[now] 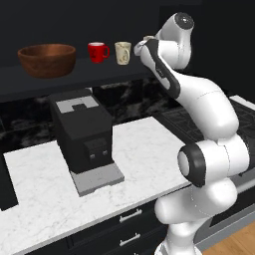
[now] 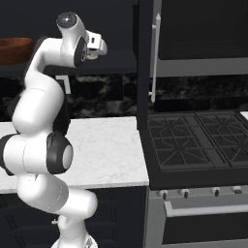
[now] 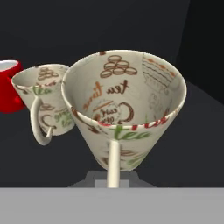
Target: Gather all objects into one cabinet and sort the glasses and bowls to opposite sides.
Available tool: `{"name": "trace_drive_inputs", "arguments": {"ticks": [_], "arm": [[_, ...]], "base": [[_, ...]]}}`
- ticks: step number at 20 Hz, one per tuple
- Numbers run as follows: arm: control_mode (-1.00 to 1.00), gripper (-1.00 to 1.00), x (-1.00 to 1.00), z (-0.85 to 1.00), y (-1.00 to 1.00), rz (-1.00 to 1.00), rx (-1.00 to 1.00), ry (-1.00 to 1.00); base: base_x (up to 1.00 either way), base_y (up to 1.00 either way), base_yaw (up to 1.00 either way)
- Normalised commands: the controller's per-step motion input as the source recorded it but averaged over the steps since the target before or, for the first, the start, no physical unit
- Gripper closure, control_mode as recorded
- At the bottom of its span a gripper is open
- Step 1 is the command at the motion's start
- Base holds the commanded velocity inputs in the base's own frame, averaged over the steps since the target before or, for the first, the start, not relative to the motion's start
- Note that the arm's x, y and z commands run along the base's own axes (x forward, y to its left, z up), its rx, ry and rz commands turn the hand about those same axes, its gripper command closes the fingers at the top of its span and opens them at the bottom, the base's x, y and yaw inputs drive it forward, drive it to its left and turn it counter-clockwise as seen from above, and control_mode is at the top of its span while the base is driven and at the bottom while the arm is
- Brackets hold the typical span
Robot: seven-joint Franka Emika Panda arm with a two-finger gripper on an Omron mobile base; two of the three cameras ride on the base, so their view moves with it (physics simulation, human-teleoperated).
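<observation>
Cabinet (image 1: 60, 82): black wall unit with a dark inner shelf. In the right base view its tall door (image 2: 144, 63) stands edge-on, with the long white bar handle (image 2: 155, 58) running down it.

Stove (image 2: 193, 140): black, grated burners, to the right of the white marble counter (image 1: 144, 144).

Coffee machine (image 1: 82, 132): black, on a grey tray, standing on the counter below the shelf.

Arm: reaches up from the base to shelf level; the wrist sits at the right end of the row of items in the left base view.

Wooden bowl (image 1: 48, 60): wide, reddish-brown, upright at the left end of the shelf, well apart from the mugs.

Red mug (image 1: 96, 51): upright on the shelf, to the right of the bowl, handle to the right. The hand view shows its edge at far left.

First cream mug (image 1: 122, 52): upright on the shelf, just beside the red mug on its right. Printed lettering and brown, green and red patterning are visible in the hand view.

Second cream mug (image 3: 124, 109): same pattern, close before the hand camera, mouth tilted toward the lens, handle pointing down toward the fingers. It is nearest the wrist, right of the first cream mug. It is lifted off the shelf.

Gripper (image 3: 113, 181): jaws drawn together at the base of this mug's handle, clamped on it.
</observation>
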Motion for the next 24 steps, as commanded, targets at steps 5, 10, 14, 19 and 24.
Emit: {"name": "trace_drive_inputs", "arguments": {"ticks": [5, 10, 14, 19, 24], "arm": [[-1.00, 1.00, 0.05, -0.28, 0.14, 0.01, -0.10, -0.11], [-1.00, 1.00, 0.46, -0.01, -0.09, 0.00, -0.01, -0.02], [-1.00, 1.00, 0.70, 0.00, -0.17, 0.01, 0.00, 0.01], [-1.00, 1.00, 0.28, 0.14, -0.02, 0.00, 0.01, 0.18], [-1.00, 1.00, 0.07, 0.05, 0.00, 0.00, 0.00, 0.17]], "base": [[0.00, 0.00, 0.00], [0.00, 0.00, 0.00], [0.00, 0.00, 0.00], [0.00, 0.00, 0.00], [0.00, 0.00, 0.00]]}}
